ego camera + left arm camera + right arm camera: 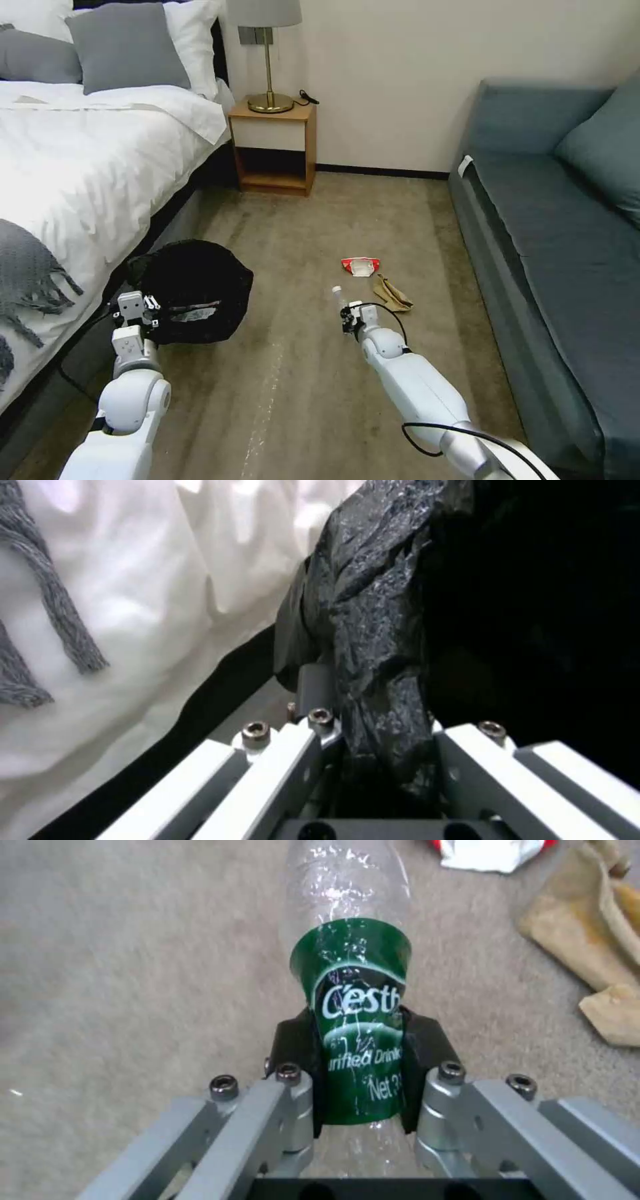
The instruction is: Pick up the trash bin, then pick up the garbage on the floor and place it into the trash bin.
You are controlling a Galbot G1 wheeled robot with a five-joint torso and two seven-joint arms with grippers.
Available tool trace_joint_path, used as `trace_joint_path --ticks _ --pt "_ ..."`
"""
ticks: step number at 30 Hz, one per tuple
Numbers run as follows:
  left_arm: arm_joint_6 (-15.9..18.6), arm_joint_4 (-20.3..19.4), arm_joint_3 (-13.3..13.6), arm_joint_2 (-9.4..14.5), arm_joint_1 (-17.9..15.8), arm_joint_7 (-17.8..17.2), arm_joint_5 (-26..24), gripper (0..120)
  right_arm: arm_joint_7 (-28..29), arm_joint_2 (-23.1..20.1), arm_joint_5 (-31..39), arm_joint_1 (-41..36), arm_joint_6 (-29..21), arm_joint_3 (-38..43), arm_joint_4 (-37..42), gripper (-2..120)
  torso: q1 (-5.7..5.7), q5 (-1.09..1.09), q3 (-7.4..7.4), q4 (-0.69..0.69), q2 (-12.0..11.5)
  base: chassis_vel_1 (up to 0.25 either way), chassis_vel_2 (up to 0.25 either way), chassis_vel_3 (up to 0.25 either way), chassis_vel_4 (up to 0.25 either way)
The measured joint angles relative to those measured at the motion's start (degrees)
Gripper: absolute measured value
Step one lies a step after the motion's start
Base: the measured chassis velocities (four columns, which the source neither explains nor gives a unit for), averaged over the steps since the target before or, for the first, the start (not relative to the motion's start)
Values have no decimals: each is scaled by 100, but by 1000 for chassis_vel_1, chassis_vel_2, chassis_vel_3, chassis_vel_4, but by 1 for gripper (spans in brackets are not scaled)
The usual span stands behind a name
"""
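Two things were in hand at once. The small round trash bin [193,293], nearly all of it hidden under a crinkled black plastic liner, hung at the left gripper [363,740], whose fingers were pinched together on a fold of liner at the rim; the bin sat low beside the white-sheeted bed [80,167], its mouth tipped toward the open floor, likely so that litter could be dropped in from the right. A pale wrapper seemed to lie inside it, too small to identify.

The clear plastic bottle with a green label and white cap [353,1005] was clamped across its label between the black pads [293,1045] of the right gripper [347,319], cap pointing away from the wrist, probably because the labelled waist gave the firmest hold. It was held just above the tan carpet [300,373], well apart from the bin.

Near the bottle on the carpet lay a crumpled red-and-white packet [360,265] and, just beside it, a crumpled tan scrap [392,295]; both looked yet to be collected.

Farther out stood a grey-blue sofa [553,220] on the right, and a wooden nightstand [273,147] with a brass lamp [269,60] against the wall. Open carpet lay between bottle and bin; the bed's edge hemmed in the left arm.
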Motion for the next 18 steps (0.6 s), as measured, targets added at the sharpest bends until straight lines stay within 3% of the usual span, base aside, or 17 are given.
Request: trace_joint_path --ticks 15,18 --pt "-195 -155 104 2 299 119 96 3 -65 -281 594 -1034 230 370 1796 18 0 -1 -1 0 0 0 0 0 0" --pt "-222 -162 120 36 335 129 100 3 -95 -338 811 -1365 225 401 2556 17 -1 -1 -1 0 0 0 0 0 0"
